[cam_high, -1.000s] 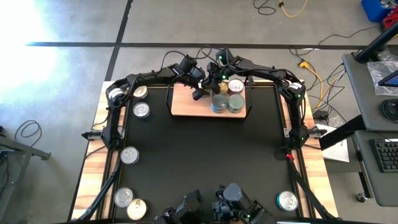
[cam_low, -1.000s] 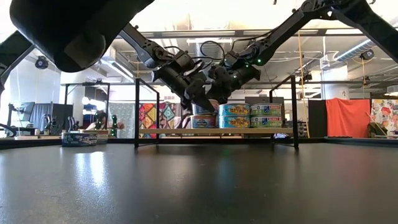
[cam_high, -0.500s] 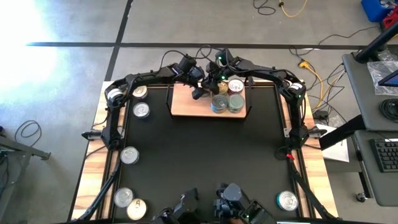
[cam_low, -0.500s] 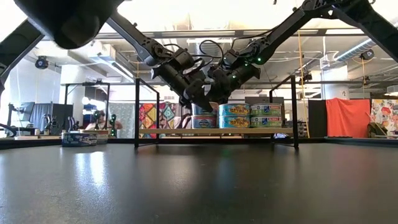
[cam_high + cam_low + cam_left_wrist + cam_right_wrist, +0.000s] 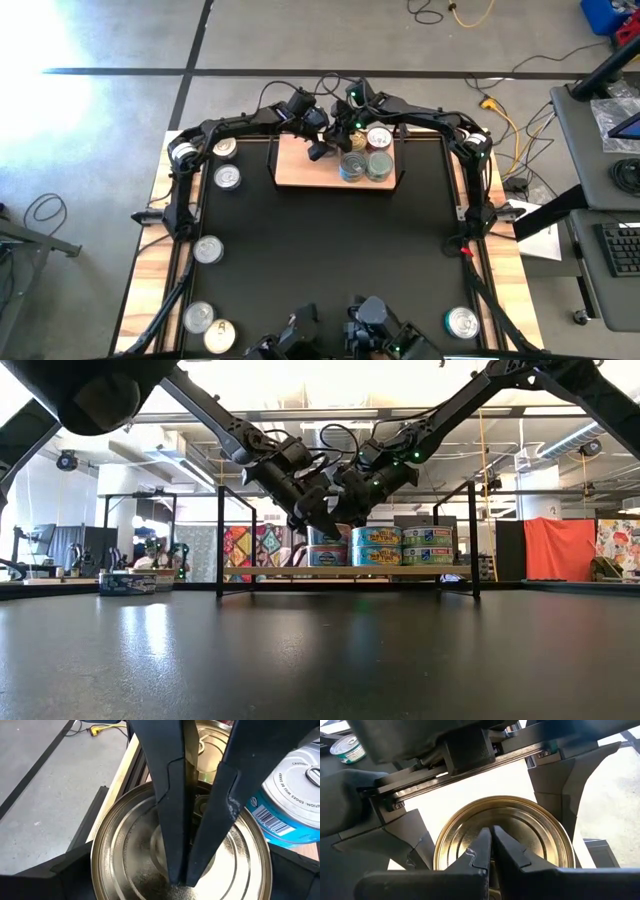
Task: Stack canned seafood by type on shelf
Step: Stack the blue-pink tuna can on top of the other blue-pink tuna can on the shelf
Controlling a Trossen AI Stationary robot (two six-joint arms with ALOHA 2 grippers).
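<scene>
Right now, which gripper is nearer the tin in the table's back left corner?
Left. The left gripper is over the shelf, right of that tin; the right gripper sits just beyond it.

Bright from above, with white glare on the floor [image 5: 60, 60] at left. Strong light behind the arms at table height, so dark shapes against it. Shiny glow across the black table [image 5: 300, 650]. Blurry dark fingers [image 5: 172, 810] up close; gold lid [image 5: 505, 827] gleaming.
</scene>
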